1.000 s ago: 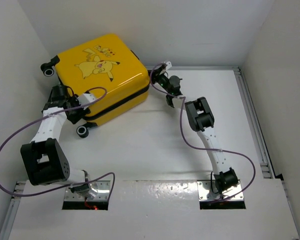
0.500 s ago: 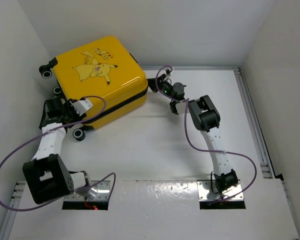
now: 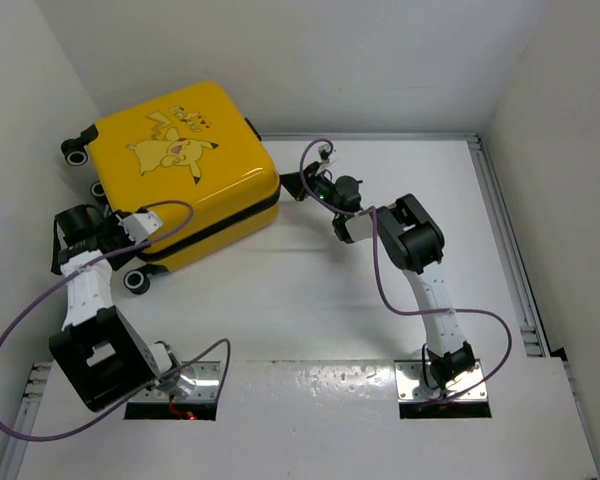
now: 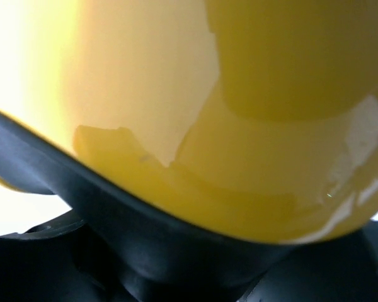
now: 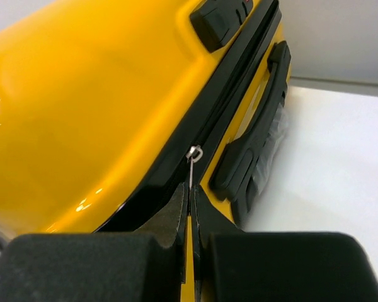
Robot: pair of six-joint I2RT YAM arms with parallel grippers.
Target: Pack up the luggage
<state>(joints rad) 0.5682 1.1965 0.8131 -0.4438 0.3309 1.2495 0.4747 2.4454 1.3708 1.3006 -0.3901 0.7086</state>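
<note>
The luggage point(image 3: 180, 170) is a closed glossy yellow suitcase with a cartoon print, lying flat at the far left of the table. My right gripper point(image 3: 292, 187) is at its right corner. In the right wrist view it point(image 5: 190, 192) is shut on the thin metal zipper pull point(image 5: 191, 170) of the black zipper band, next to the black side handle point(image 5: 252, 138). My left gripper point(image 3: 130, 232) is pressed against the suitcase's near-left edge by a black wheel point(image 3: 135, 280). The left wrist view shows only blurred yellow shell point(image 4: 239, 94) and a black band; its jaws are hidden.
White walls stand close behind and left of the suitcase. Another wheel point(image 3: 77, 155) nearly touches the left wall. A metal rail point(image 3: 505, 240) runs along the table's right side. Purple cables loop from both arms. The metal base plate point(image 3: 310, 385) lies at the near edge.
The suitcase has slid and turned to the left, towards the left wall. Both grippers have moved left with it, the right one still on the zipper pull.
</note>
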